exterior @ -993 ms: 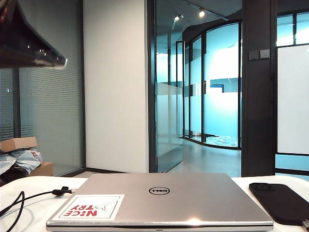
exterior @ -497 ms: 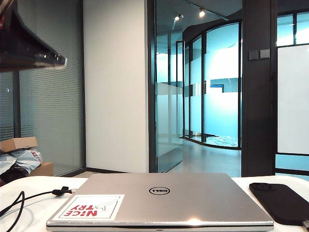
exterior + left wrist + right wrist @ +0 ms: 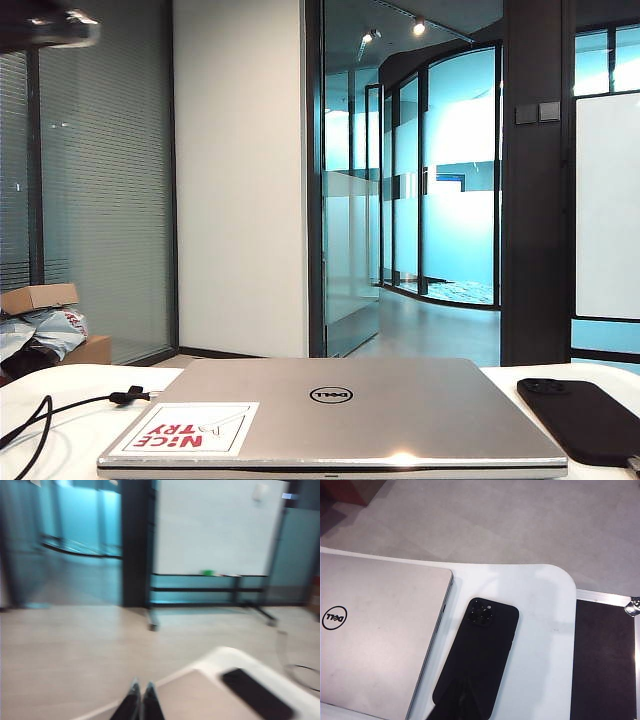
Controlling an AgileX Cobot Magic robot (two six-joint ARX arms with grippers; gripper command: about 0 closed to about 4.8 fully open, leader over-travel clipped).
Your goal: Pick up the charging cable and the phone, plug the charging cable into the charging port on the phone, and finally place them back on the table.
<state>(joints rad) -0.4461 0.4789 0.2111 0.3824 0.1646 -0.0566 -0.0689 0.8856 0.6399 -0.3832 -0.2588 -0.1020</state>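
Observation:
The black phone (image 3: 479, 652) lies back-up on the white table (image 3: 540, 610), beside the laptop, its camera cluster (image 3: 481, 615) towards the far edge. It also shows at the right in the exterior view (image 3: 580, 420). My right gripper (image 3: 464, 694) hovers over the phone's near end, dark fingers together, shut on nothing. The charging cable (image 3: 40, 415) lies at the table's left, its tie band (image 3: 128, 396) near the laptop. My left gripper (image 3: 141, 692) is raised high above the table, shut and empty, and its view is blurred. The charging port is hidden.
A closed silver Dell laptop (image 3: 330, 415) with a red-and-white sticker (image 3: 185, 428) fills the table's middle. A dark part of the left arm (image 3: 50, 25) shows in the exterior view's top left corner. Beyond the table edge (image 3: 567, 580) is the floor, with a dark panel (image 3: 602, 660) beside it.
The dark part of the left arm at the exterior view's top left has risen and mostly left the frame. Phone, cable and laptop have not moved.

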